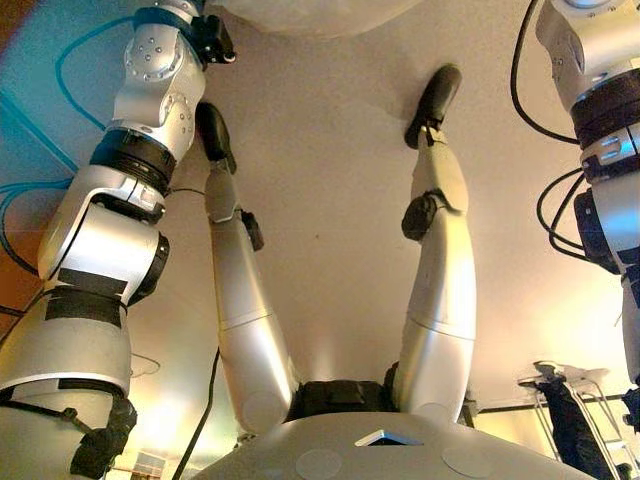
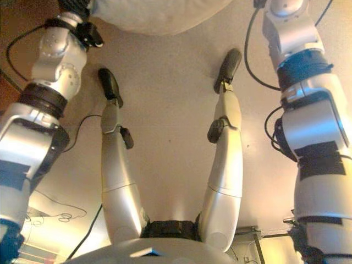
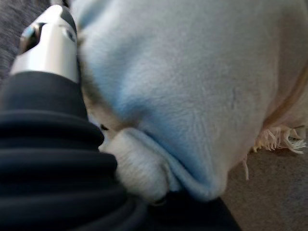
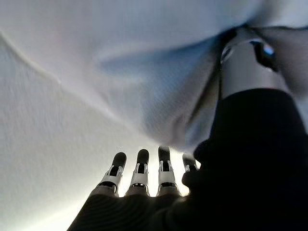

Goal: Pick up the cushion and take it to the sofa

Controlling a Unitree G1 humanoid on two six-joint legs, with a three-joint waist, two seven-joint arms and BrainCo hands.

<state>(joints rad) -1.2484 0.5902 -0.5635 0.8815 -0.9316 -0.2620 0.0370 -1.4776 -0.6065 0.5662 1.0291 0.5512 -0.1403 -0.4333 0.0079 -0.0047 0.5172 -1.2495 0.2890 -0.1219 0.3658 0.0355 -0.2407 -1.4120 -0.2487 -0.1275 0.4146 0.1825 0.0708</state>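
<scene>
A pale, fluffy cushion (image 1: 310, 12) shows at the top edge of the eye views, held up between my two raised arms. It also shows in the right eye view (image 2: 159, 16). In the left wrist view my left hand (image 3: 48, 48) is pressed against the cushion's side (image 3: 192, 96), with the cloth bulging over the wrist cover. In the right wrist view my right hand (image 4: 139, 173) lies with straight fingers (image 4: 163, 161) flat against the cushion (image 4: 96, 72), and its thumb (image 4: 245, 62) is sunk into a fold. The sofa is not clearly in view.
Beige floor (image 1: 330, 200) lies below. A metal-framed stand (image 1: 575, 395) is at the lower right. A pale fringe (image 3: 281, 139) hangs by the cushion above grey floor (image 3: 274, 197). Dark grey fabric (image 3: 14, 19) shows beside my left hand.
</scene>
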